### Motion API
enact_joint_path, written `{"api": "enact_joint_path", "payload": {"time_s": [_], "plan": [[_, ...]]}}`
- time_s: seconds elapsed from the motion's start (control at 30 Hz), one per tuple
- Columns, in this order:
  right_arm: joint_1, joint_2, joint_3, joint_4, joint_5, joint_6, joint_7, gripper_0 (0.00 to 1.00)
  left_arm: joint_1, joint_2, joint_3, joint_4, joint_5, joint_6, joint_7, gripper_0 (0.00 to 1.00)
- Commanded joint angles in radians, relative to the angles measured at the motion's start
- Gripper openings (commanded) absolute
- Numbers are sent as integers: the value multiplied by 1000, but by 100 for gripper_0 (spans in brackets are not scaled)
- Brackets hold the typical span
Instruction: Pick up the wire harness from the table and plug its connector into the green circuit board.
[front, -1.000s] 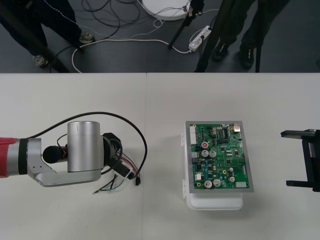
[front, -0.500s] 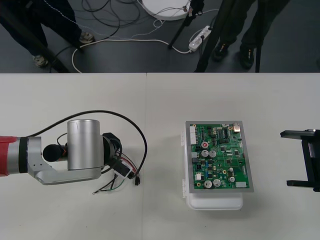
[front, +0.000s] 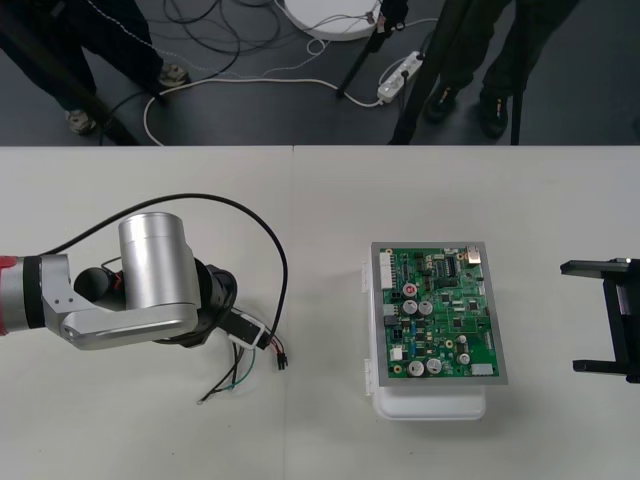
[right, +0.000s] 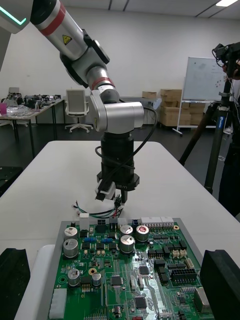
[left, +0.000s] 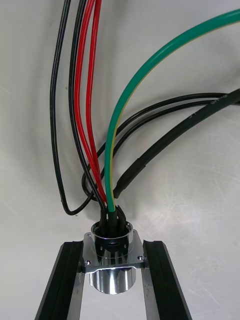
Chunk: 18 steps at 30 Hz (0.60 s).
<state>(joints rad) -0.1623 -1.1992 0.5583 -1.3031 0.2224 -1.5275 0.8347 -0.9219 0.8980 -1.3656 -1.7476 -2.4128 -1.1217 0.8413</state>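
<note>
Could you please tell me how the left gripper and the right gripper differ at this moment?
The left gripper is shut on the metal socket of the wire harness; the right gripper is open and holds nothing. The left gripper points down over the table, left of the green circuit board; the right gripper reaches in level at the table's right edge, apart from the board. Both are black two-finger grippers.

Front view steeply above table (front: 150, 420), right wrist low across shared board (right: 125, 280), left wrist close on socket (left: 112, 277)
</note>
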Motion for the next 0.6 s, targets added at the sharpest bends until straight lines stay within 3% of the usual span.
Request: {"api": "enact_joint_path", "payload": {"time_s": [0.03, 0.33, 0.6], "plan": [[-25, 6, 11, 5, -8, 4, -29, 100, -25, 75, 29, -9, 54, 76, 53, 0], [-25, 4, 11, 5, -8, 4, -29, 100, -9, 131, 74, -13, 175, 114, 36, 0], [-25, 4, 9, 5, -8, 4, -31, 100, 135, 179, 281, -21, 300, 102, -82, 0]]}}
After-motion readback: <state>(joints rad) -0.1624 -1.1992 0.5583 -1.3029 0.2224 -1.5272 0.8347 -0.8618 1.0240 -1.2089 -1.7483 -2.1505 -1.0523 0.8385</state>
